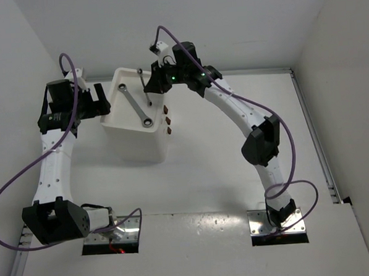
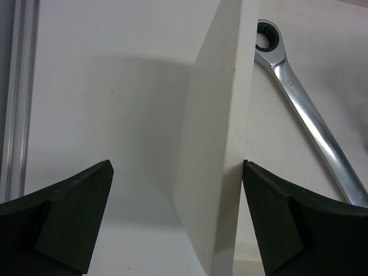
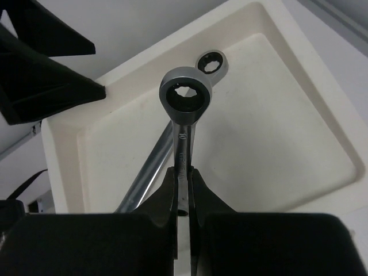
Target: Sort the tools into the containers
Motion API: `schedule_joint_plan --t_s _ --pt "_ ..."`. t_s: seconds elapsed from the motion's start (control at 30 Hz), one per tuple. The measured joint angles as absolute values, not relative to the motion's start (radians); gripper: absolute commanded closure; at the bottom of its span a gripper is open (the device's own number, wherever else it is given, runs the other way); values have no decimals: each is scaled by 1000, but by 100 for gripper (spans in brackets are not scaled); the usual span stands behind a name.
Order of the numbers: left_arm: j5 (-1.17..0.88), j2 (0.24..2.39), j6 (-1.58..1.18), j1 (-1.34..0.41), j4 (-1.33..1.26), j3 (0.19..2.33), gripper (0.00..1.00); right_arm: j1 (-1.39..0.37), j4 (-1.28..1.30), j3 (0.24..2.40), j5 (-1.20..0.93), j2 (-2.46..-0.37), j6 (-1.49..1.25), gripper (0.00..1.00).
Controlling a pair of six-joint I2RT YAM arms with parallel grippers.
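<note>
The white box unit [image 1: 135, 137] stands left of centre with its shallow top tray [image 3: 322, 144] facing up. One silver wrench [image 1: 136, 104] lies flat in the tray; it also shows in the left wrist view [image 2: 310, 121]. My right gripper [image 3: 184, 178] is shut on a second silver wrench [image 3: 185, 109] and holds it over the tray, ring end pointing up; the top view shows it too [image 1: 144, 85]. My left gripper [image 2: 175, 190] is open, its jaws straddling the box's left wall [image 2: 213, 144]. The pliers and screwdrivers are out of view.
Three red-brown drawer handles [image 1: 167, 120] show on the box's right face. The left gripper's dark fingers [image 3: 40, 75] sit at the tray's far corner in the right wrist view. A metal rail [image 1: 314, 137] runs along the table's right side.
</note>
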State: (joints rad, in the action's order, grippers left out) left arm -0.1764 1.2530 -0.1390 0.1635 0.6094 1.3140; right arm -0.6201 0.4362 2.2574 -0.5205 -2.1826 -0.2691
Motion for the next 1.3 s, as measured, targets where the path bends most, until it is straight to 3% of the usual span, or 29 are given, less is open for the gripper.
schedule_joint_plan --t_s 0.43,0.5,0.53,0.6,0.63,0.77,1.07,1.3 --pt "-176 1242 -131 163 593 1295 0 -590 396 2297 -532 -2315 -400 100" --pt "-176 1242 -131 163 591 1294 0 -587 393 2297 -531 -2315 -410 89" --pt "-176 1242 -131 163 590 1293 0 -585 392 2297 -532 -2315 -413 74" --pt "-177 1242 -131 163 590 1293 0 -583 374 2295 -538 -2314 -424 56" --pt "-177 1242 -131 163 590 1293 0 -580 356 2281 -542 -2304 -421 42" --pt "-183 1242 -122 164 591 1293 0 -578 342 2207 -550 -2230 -410 26" --pt "-221 1234 -76 170 638 1411 0 -480 444 2115 -519 -1948 -313 22" --pt "-314 1156 5 165 675 1468 0 -251 561 1790 -401 -1649 -207 12"
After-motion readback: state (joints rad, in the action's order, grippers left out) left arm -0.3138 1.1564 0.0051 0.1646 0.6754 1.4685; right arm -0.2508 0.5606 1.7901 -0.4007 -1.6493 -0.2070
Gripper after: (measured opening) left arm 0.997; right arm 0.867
